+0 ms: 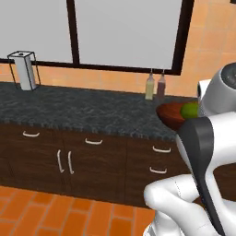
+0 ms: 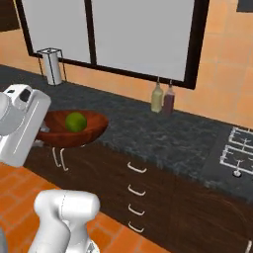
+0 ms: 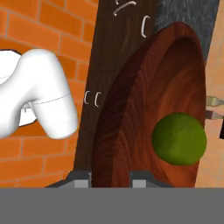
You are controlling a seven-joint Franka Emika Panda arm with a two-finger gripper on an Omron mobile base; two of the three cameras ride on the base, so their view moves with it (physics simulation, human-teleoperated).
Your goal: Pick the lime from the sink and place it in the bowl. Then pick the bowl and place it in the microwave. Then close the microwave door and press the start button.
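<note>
In the hand view, the gripper [image 3: 111,175] at bottom centre pinches the near rim of the bowl [image 3: 144,109] between its fingertips [image 3: 81,178], with the lime [image 3: 179,138] resting inside at lower right. The right base view shows the bowl [image 2: 74,136] at centre left, lifted in front of the dark counter [image 2: 163,131] edge, the lime [image 2: 75,121] in it, plus two bottles [image 2: 163,99] and stove grates [image 2: 237,148] at right. The left base view shows the bowl [image 1: 173,117] at the right edge, partly hidden by the arm, and a paper towel holder [image 1: 25,69] at upper left.
</note>
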